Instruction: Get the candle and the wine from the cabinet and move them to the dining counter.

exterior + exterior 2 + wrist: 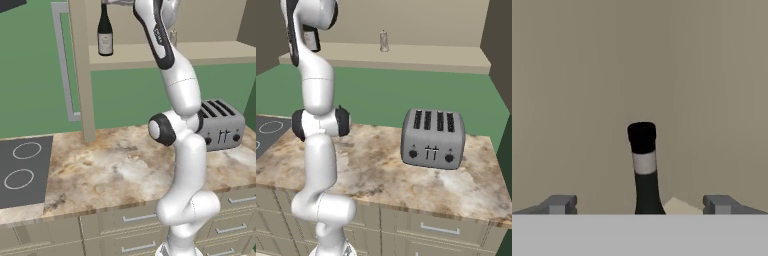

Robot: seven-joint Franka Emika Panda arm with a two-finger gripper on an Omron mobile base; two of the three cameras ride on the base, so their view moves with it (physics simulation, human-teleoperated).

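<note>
dark glass wine bottle [644, 170] upright, dead ahead between spread fingertips of two-finger gripper [640, 204]; jaws apart, holding nothing.

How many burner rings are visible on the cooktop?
2, both in the left base view on the dark cooktop: one ring farther back, one nearer. Others may be beyond the picture's left edge.

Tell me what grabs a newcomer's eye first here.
The white arm towering up from in front of the drawers into the open cabinet, where the dark wine bottle stands upright on the shelf. In the hand view the bottle's neck sits between the open gripper fingertips, not yet gripped. Next, the silver toaster on the worktop, and the small pale candle further along the shelf.
</note>
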